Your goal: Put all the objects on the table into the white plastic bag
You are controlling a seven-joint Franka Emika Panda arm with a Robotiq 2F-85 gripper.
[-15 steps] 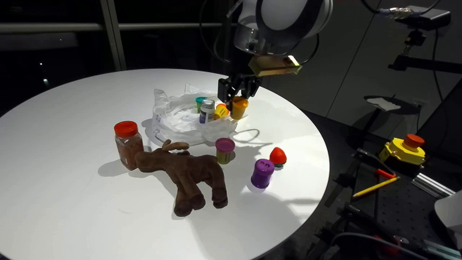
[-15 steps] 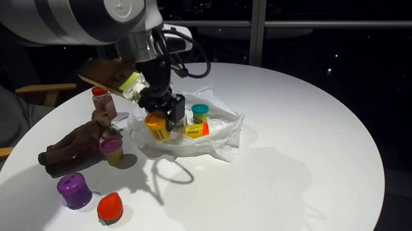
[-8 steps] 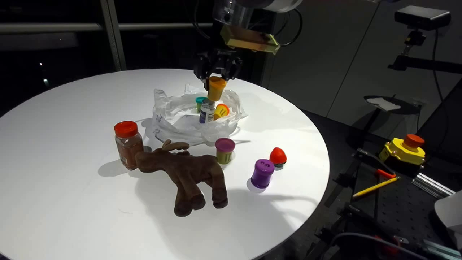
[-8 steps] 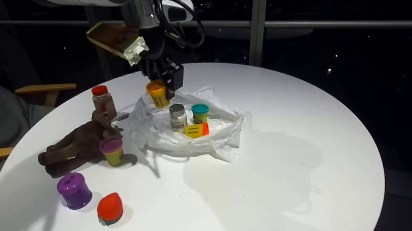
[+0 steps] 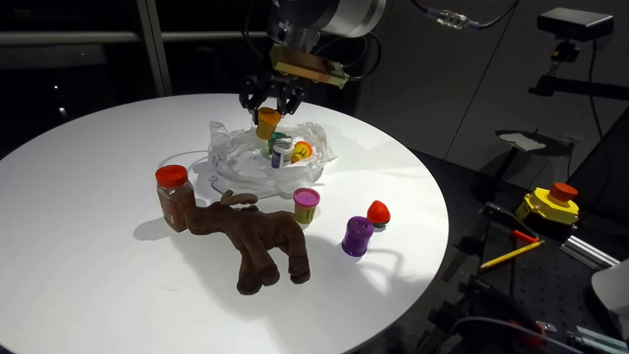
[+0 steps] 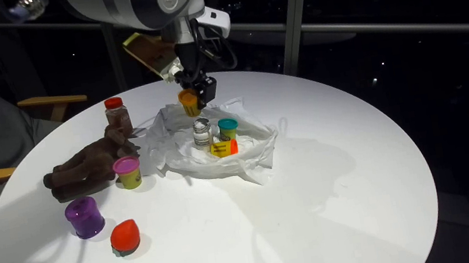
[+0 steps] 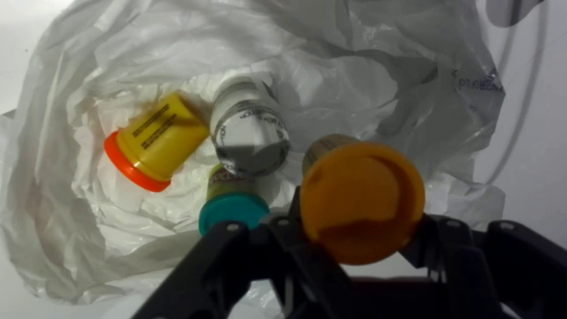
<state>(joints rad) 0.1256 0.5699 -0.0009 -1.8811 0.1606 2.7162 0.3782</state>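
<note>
Q. Jaws?
A. My gripper stands partly apart, just the width of the orange tub, which I have pinched by its sides. Tub is roughly lid up, held above the bag; height over the bag's floor cannot be told.

Q. Its handling?
A. Est. light, stiff, smooth, not fragile. Tapers toward the foot, so it may twist between the pads; the wall right under the lid is the hold I'd trust.

Q. Next out?
A. In the bag: teal tub and bottle upright, yellow tub on its side. Just beside the bag: pink tub. Near the bag: moose, lying down, and jar, upright. Well apart from the bag: purple pot, strawberry.

Q. Handling of those?
A. Est. pink tub as orange. Moose soft and limp; I would take it round the trunk, legs likely drooping over the bag's edge. Jar rigid, probably heaviest; grasp below the red cap. Strawberry light, could roll; hold across its widest part.

Q. Not made out?
A. Wrist view: orange lid masks where my pads bear; the bottle's cap covers part of the teal tub. In an exterior view the moose hides the jar's foot. Whether those two touch, I cannot tell.
</note>
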